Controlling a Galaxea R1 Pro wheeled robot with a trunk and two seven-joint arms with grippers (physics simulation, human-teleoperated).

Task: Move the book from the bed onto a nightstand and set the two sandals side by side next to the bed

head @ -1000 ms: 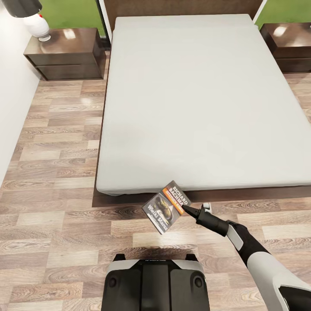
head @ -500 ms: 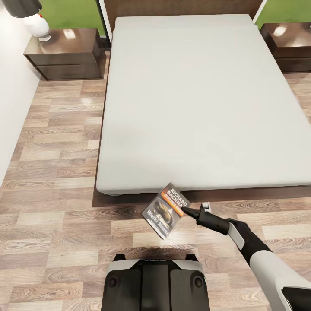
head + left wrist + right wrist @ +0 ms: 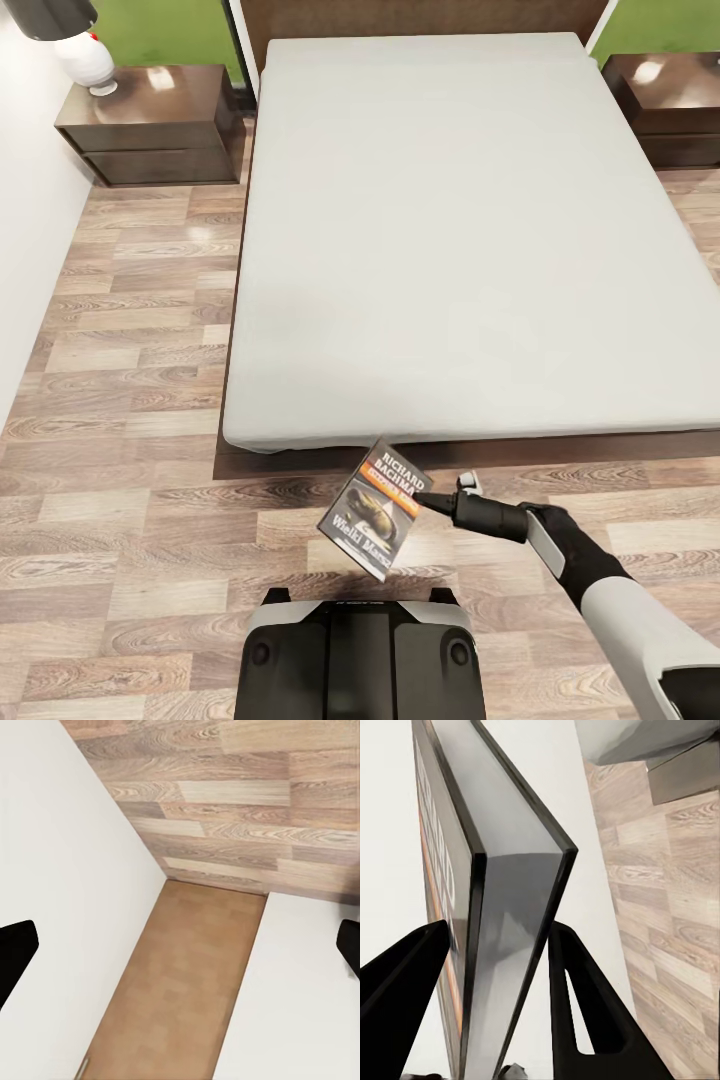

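Wood-plank floor [image 3: 130, 520] at the bed's [image 3: 440, 240] foot: outstretched right gripper [image 3: 424, 498] pinches the tilted book [image 3: 372, 508], cover reading "RICHARD BACHMA…"; left gripper [image 3: 180, 949] fingers apart.

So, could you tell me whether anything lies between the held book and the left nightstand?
Yes, the bed: the book in the right gripper is at its foot, and beyond it is the nightstand, whose lamp occupies one corner.
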